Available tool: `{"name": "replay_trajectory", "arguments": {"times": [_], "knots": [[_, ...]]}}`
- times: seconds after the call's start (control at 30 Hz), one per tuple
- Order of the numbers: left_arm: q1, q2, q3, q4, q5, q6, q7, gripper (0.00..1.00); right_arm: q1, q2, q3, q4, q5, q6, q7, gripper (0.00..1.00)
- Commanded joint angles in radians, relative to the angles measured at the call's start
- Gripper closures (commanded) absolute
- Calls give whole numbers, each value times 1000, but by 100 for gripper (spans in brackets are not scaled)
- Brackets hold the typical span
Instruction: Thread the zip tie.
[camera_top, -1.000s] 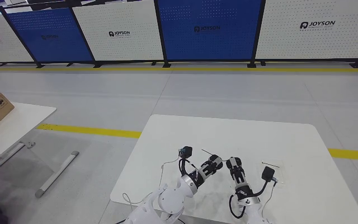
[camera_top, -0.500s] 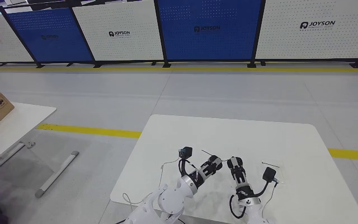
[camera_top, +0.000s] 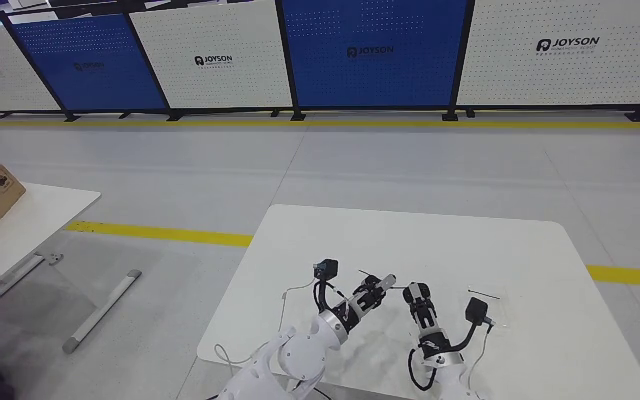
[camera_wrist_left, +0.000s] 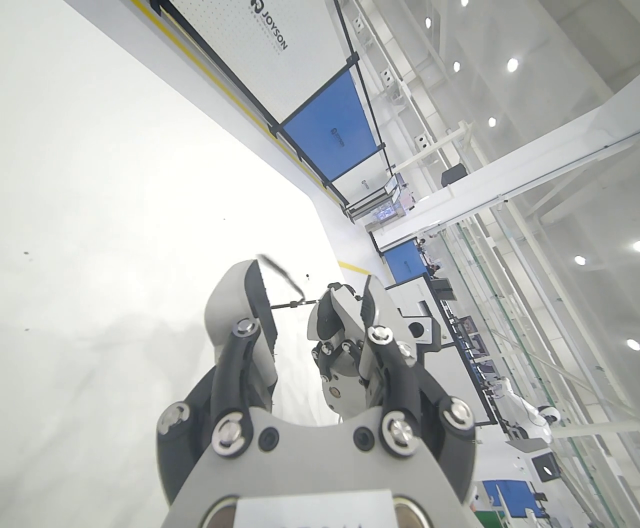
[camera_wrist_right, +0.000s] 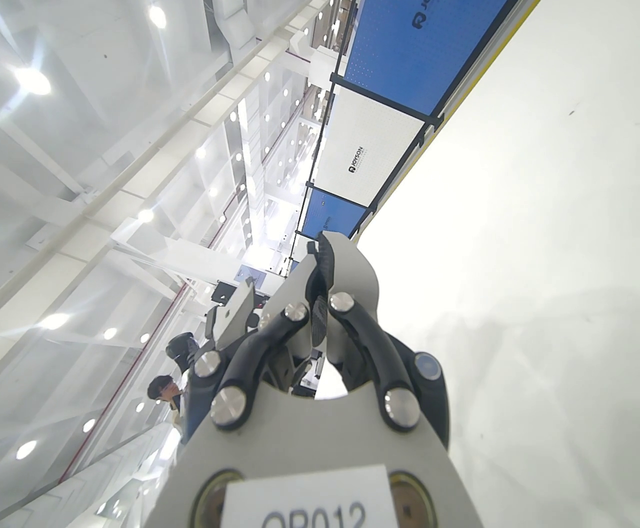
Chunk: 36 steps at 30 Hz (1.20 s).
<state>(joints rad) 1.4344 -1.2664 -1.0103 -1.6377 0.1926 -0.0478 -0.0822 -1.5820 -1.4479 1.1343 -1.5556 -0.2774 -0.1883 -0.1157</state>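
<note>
The white table (camera_top: 500, 250) has both arms at its near edge, close together. The left gripper (camera_wrist_left: 311, 274) holds its jaws wide apart. Just right of it, the right gripper (camera_wrist_right: 320, 242) points its tip between them. Its own jaws are together, pinching one end of the thin black zip tie (camera_wrist_left: 281, 270), which curves between the two grippers.

Both arms sit low over the tabletop (camera_top: 450, 240) near its front edge. The left hand (camera_wrist_left: 311, 279) is spread open; the right hand (camera_wrist_right: 320, 252) pinches the zip tie (camera_wrist_left: 283, 274).
</note>
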Motion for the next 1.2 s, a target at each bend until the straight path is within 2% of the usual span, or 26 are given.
{"name": "replay_trajectory", "arguments": {"times": [0.0, 0.03, 0.1, 0.4, 0.53, 0.63, 0.7, 0.83, 0.97, 1.07, 1.13, 1.17], "knots": [[4, 1, -4, -3, 1, 1, -2, 66, 0, 0, 0, 0, -1, 0, 0, 100], [5, 1, -5, -4, 2, 2, -1, 68, 0, 0, 0, 0, -1, -1, 0, 100], [6, 2, -7, -4, 3, 3, -1, 80, 0, 0, -1, 0, -1, -2, -1, 100], [7, 2, -8, -6, 4, -1, -2, 90, -2, 0, 2, -6, -7, 4, -7, 100], [7, 2, -8, -7, 5, 1, -3, 89, -2, 1, 2, -7, -8, 4, -7, 100], [7, 3, -9, -6, 5, 1, -4, 83, -2, 1, 1, -7, -9, 4, -7, 100], [6, 3, -9, -6, 4, 1, -3, 71, -2, 1, 2, -8, -10, 4, -8, 100], [6, 3, -11, -5, 4, 1, -1, 67, -1, 1, 2, -8, -15, 8, -9, 100], [6, 3, -14, -7, 3, 0, 2, 72, -1, 1, 2, -9, -19, 12, -9, 100], [6, 3, -15, -8, 6, -2, 3, 81, -2, 1, 3, -8, -18, 11, -9, 100], [6, 3, -15, -8, 7, -3, 2, 89, -2, 1, 3, -8, -18, 10, -9, 100], [6, 3, -15, -8, 7, -3, 1, 96, -2, 1, 3, -7, -17, 10, -9, 100]]}}
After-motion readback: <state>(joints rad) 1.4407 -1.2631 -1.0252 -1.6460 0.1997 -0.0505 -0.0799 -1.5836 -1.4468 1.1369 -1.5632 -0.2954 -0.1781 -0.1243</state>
